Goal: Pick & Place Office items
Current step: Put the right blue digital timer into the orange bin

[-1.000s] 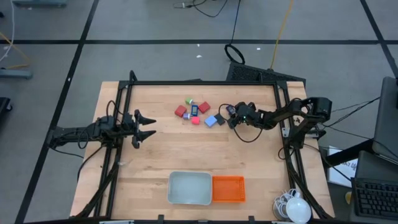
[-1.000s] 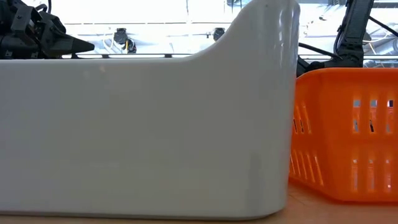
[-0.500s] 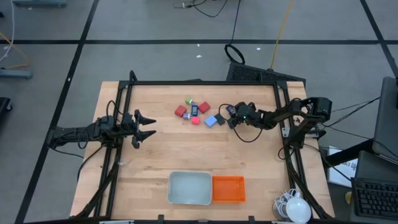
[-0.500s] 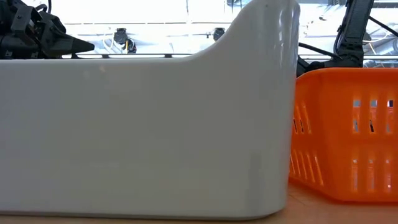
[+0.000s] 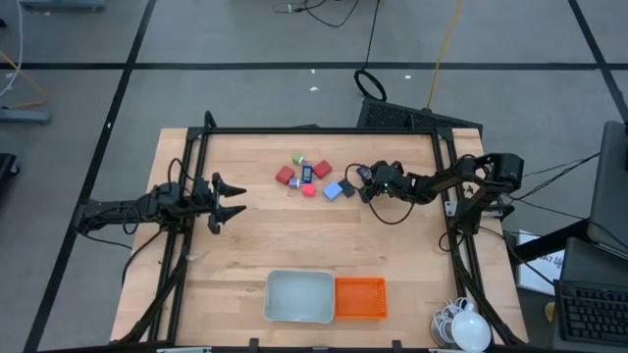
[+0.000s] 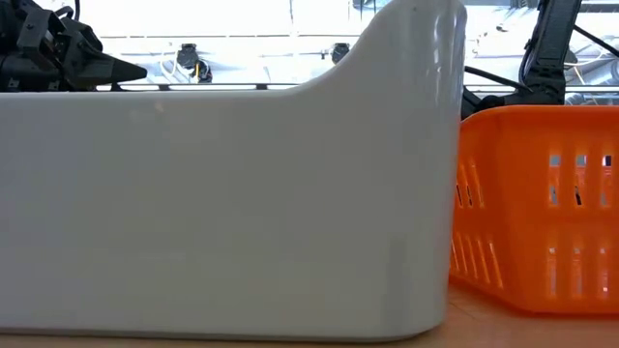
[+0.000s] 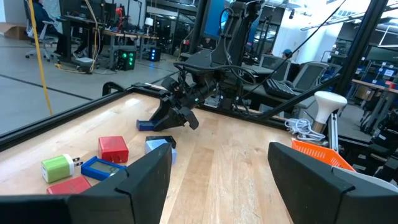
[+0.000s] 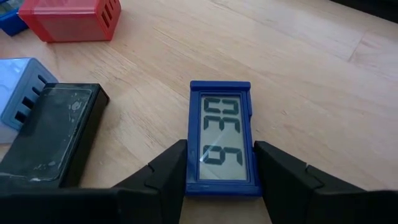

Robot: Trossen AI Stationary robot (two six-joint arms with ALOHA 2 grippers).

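Right gripper [image 8: 219, 171] has closed its two dark fingers narrowly against both sides of the small blue rectangular clock with a grey display [image 8: 219, 138], which lies flat on the wooden table [image 8: 311, 93] between them.

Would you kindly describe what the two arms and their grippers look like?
Both arms are dark, slim and jointed, with black cables looped alongside. The left gripper ends in two pointed black fingers. The right gripper has broad, matte black, angular fingers.

Two dark arms, black cables, blunt matte-black fingers [image 8: 155, 180]
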